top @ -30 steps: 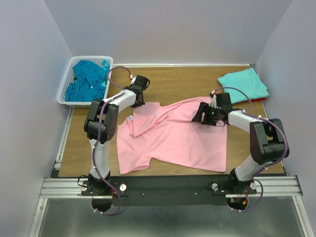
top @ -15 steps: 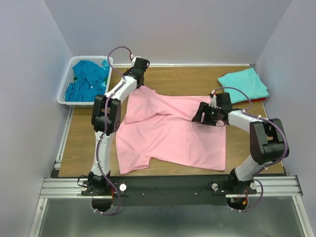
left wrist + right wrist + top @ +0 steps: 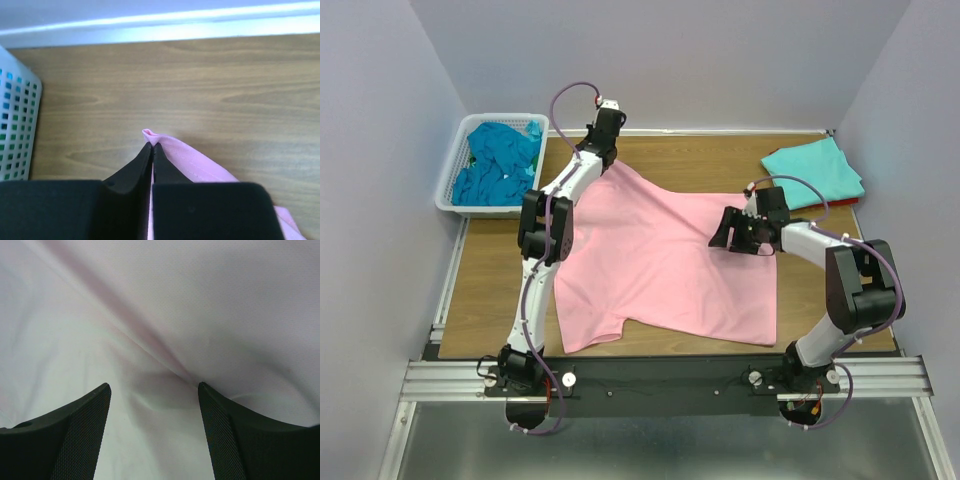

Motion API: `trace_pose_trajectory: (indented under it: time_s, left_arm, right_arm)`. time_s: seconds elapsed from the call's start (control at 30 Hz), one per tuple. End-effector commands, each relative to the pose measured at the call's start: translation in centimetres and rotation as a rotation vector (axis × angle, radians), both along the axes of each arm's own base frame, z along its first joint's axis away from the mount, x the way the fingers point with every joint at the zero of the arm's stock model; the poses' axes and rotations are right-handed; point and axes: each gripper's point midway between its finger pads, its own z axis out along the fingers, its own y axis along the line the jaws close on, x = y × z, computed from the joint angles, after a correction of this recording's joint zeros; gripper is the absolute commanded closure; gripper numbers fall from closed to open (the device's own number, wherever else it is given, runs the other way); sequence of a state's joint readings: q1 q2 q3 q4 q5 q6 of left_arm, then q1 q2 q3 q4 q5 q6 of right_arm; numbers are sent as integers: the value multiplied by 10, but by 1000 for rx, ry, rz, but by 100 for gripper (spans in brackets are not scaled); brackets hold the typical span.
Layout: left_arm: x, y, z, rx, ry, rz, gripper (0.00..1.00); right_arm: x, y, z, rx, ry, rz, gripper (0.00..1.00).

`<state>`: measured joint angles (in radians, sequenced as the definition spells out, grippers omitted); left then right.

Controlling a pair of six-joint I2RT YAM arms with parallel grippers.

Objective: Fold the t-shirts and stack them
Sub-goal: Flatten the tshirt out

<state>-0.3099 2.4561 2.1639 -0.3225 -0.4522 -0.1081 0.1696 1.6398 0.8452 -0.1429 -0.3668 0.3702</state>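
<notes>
A light pink t-shirt (image 3: pixel 670 270) lies spread across the middle of the wooden table. My left gripper (image 3: pixel 605 160) is at the shirt's far left corner, shut on a pinch of pink fabric (image 3: pixel 195 160) that pokes out past the gripper's (image 3: pixel 151 145) tips. My right gripper (image 3: pixel 728 235) is open, its tips down on the shirt's right upper part; the right wrist view shows the gripper (image 3: pixel 155 387) wide apart over creased pink cloth (image 3: pixel 175 300). A folded light aqua t-shirt (image 3: pixel 813 172) lies at the far right on top of a red one (image 3: pixel 855 203). Darker teal-blue t-shirts (image 3: pixel 495 160) fill the basket.
A white lattice basket (image 3: pixel 450 190) stands at the far left, and its wall (image 3: pixel 15 130) shows at the left of the left wrist view. The back wall's base runs just beyond the left gripper. Bare wood (image 3: pixel 720 165) lies between the pink shirt and the back wall.
My left gripper has carried the shirt's corner up and away toward the back wall, unfolding the flipped-over part so the shirt lies flatter. The right arm has stayed in place.
</notes>
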Motion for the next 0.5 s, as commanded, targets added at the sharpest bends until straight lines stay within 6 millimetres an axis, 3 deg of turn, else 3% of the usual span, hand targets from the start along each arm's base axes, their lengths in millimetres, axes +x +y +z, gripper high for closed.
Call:
trace_pose_trajectory:
  time_s: [0.0, 0.13, 0.2, 0.27, 0.37, 0.4, 0.43, 0.47]
  left_arm:
    - [23, -5, 36, 7, -119, -51, 87]
    - [28, -17, 69, -31, -210, -95, 71]
    - [30, -21, 89, -53, -261, -104, 58]
    - [29, -22, 100, -73, -272, -106, 53]
    - [5, -17, 123, -113, -253, -83, 49]
    - [1, -16, 144, -132, -286, -78, 50]
    - [-10, -13, 126, -128, -233, -75, 49]
    - [-22, -10, 145, -156, -255, -63, 49]
  right_arm:
    - [-6, -19, -1, -100, 40, -61, 22]
    - [29, -31, 31, -151, -68, -148, 23]
    - [46, -41, 39, -193, -102, -202, 23]
    - [57, -46, 41, -204, -110, -227, 23]
    - [78, -52, 47, -195, -126, -247, 25]
    - [83, -53, 48, -196, -129, -253, 25]
    - [87, -54, 45, -196, -127, -249, 26]
    - [97, -53, 45, -195, -129, -246, 27]
